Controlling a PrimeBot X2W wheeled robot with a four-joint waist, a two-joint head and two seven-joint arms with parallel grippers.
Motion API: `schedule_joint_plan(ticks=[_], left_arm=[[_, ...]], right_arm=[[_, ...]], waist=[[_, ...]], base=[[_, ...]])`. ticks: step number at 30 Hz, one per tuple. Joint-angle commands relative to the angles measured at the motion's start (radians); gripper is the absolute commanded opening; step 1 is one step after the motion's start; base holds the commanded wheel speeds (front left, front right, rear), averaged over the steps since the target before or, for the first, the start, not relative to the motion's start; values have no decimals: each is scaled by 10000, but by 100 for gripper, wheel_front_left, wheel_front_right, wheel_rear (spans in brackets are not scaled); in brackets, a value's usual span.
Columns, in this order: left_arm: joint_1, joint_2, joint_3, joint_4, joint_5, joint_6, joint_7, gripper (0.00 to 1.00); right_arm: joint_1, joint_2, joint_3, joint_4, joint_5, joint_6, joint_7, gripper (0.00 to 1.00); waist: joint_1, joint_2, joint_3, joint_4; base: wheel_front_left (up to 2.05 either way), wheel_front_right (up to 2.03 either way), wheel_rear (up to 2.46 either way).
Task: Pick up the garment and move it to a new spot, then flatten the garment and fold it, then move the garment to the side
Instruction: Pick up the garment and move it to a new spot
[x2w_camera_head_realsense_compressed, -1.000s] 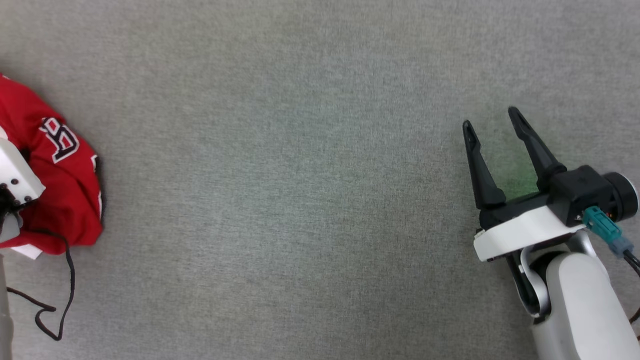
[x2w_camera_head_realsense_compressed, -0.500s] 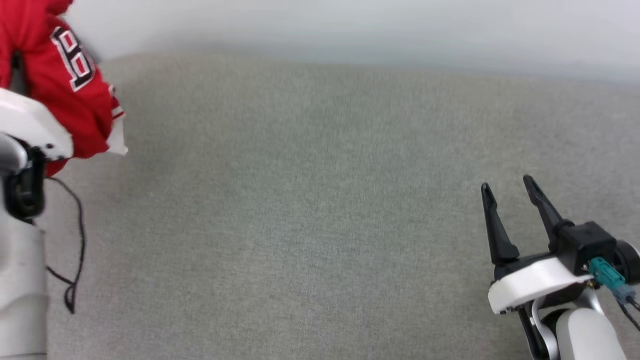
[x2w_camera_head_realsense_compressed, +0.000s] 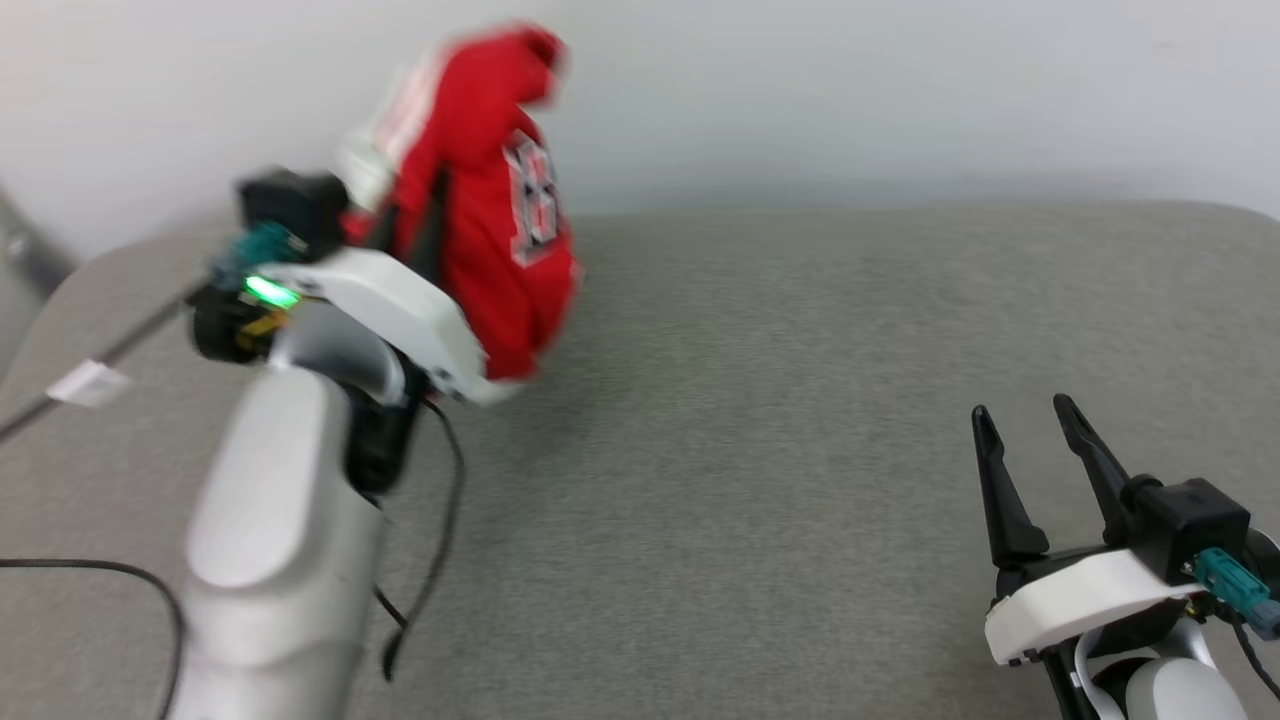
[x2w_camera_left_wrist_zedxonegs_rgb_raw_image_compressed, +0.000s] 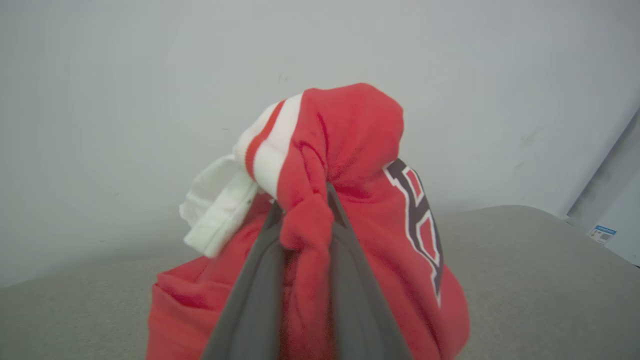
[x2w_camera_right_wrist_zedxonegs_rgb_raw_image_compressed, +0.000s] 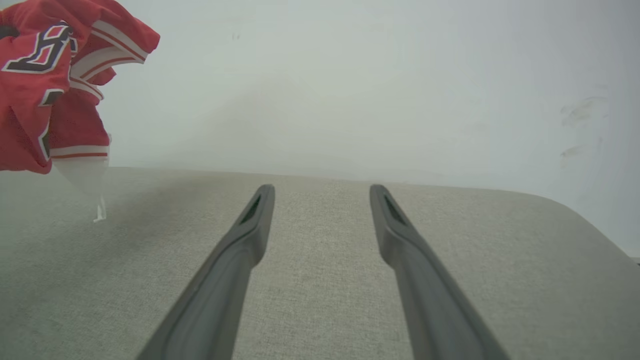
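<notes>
- Well, the grey surface (x2w_camera_head_realsense_compressed: 800, 420) is where I'll lay it out.
- The garment (x2w_camera_head_realsense_compressed: 480, 230) hangs bunched above its far left. It looks soft, light and limp, so I'd take the shoulder seams to spread it.
- My left gripper (x2w_camera_left_wrist_zedxonegs_rgb_raw_image_compressed: 304, 200) pinches a red fold; my right gripper (x2w_camera_head_realsense_compressed: 1021, 406) stands wide, holding nothing.

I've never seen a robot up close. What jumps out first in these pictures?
The bright red garment stands out first: it is bunched up and held over the grey padded surface at the upper left of the head view, pinched in the left end effector. Next comes the right end effector at the lower right, its two dark fingers spread and holding nothing.
</notes>
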Motion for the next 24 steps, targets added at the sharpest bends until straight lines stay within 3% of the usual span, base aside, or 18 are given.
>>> schedule_joint_plan(ticks=[1, 6, 12, 14, 15, 24], left_arm=[[214, -81, -127, 19, -51, -55, -33, 0], [1277, -697, -1440, 325, -409, -273, -57, 0], [2714, -976, -2900, 538, -927, -316, -354, 2], [3024, -991, -3249, 612, -962, -320, -494, 52], [3129, -1008, -3410, 634, -965, -322, -575, 100], [2897, -1073, -3518, -79, -508, 38, -2673, 100]], right_arm=[[141, 16, 15, -44, 15, -3, 19, 100], [237, 18, -58, -73, 105, -3, 77, 100], [348, 17, -162, -107, 140, -3, 90, 100], [370, 18, -166, -118, 282, -3, 77, 100], [374, 16, -193, -127, 275, -3, 64, 100], [436, 15, -322, -125, 212, -3, 91, 100]], waist=[[3, 0, 14, -554], [3, 0, 149, -1314], [3, 0, 292, -1700], [3, 0, 337, -1711], [3, 0, 359, -1687], [3, 0, 58, -1004]], base=[[0, 0, 0], [0, 0, 0], [0, 0, 0], [0, 0, 0], [0, 0, 0], [0, 0, 0]])
